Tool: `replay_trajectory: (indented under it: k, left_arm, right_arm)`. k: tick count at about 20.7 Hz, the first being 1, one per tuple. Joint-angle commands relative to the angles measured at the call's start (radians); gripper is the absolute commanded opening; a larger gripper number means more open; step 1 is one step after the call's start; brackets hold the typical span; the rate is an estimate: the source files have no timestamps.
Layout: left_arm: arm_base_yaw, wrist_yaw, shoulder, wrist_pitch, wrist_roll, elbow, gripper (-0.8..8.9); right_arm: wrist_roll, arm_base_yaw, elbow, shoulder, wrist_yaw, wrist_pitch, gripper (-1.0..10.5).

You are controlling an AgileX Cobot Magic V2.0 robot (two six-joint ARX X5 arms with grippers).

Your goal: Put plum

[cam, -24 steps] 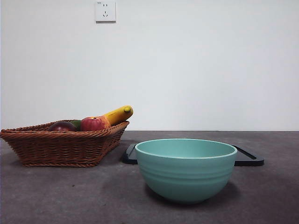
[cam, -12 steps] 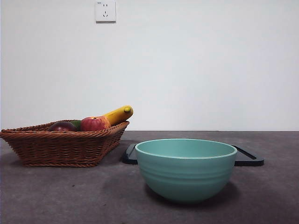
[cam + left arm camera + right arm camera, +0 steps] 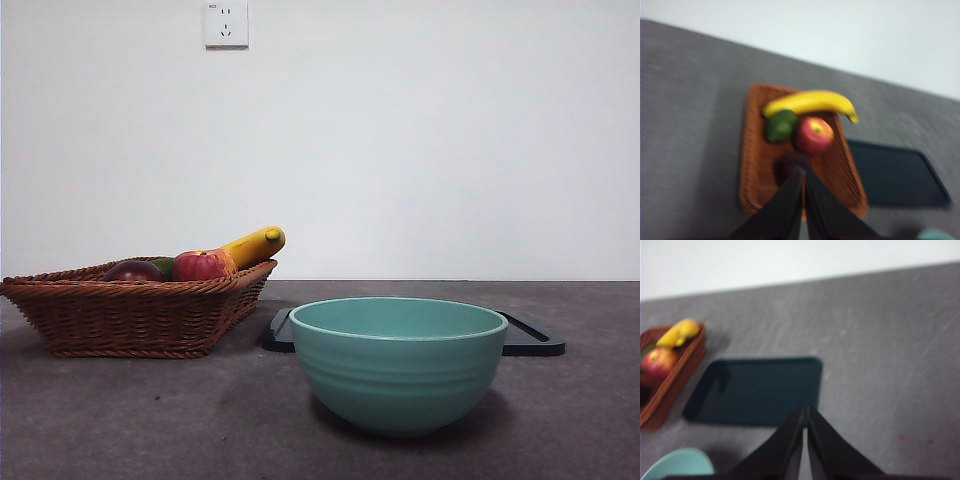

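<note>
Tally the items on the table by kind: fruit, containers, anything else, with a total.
Fruit: 4 (plum, apple, banana, green fruit)
Containers: 2 (basket, bowl)
Trays: 1 (dark tray)
Total: 7

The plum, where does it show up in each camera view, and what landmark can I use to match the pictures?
Front view: the plum lies in the wicker basket, left of the red apple.
Left wrist view: plum in the basket, just beyond the shut left claw.
Right wrist view: only a dark sliver at the picture's edge, too little to be sure.
Shared landmark: the red apple, beside the banana.
</note>
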Motion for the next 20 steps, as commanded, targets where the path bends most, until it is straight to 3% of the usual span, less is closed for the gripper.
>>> replay_trajectory:
  k: [1, 7, 14, 20]
  left_arm:
    - [0.000, 0.071, 0.068, -0.050, 0.089, 0.076, 0.08]
    - [-0.024, 0.174, 0.193, -0.193, 0.199, 0.209, 0.08]
    - [-0.090, 0.340, 0.340, -0.388, 0.361, 0.381, 0.08]
    - [-0.135, 0.341, 0.369, -0.435, 0.407, 0.390, 0.07]
  right_arm:
    - [-0.053, 0.002, 0.065, 0.063, -0.047, -0.046, 0.1]
    - [-0.107, 0.020, 0.176, 0.177, -0.155, -0.137, 0.1]
    - [-0.174, 0.126, 0.282, 0.296, -0.360, -0.208, 0.1]
    - [-0.216, 0.202, 0.286, 0.325, -0.359, -0.259, 0.1]
